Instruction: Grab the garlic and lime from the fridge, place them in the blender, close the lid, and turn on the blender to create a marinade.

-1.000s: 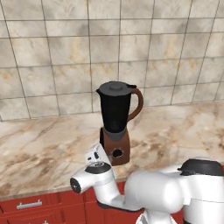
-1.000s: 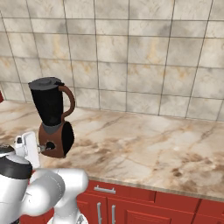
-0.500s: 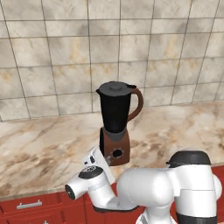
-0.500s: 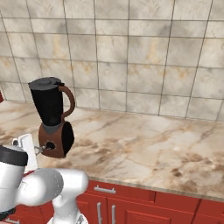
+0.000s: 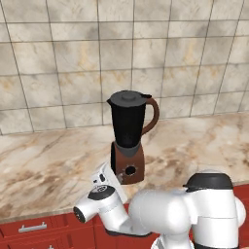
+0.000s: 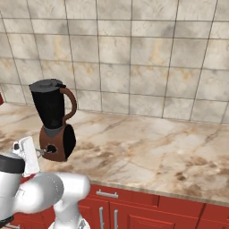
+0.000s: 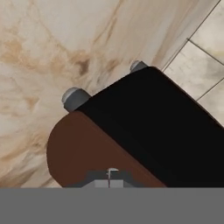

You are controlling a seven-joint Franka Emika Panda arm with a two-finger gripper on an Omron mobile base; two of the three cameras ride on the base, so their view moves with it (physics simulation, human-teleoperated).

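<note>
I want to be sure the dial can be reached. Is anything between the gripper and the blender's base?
Nothing visible stands in the way. The shut gripper is already right at the front of the blender, by the round dial on its reddish-brown base, with the lid on the jar.

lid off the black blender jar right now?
No. In the left base view the round dark grey lid sits on the rim of the tall black blender jar, its small knob on top.
</note>
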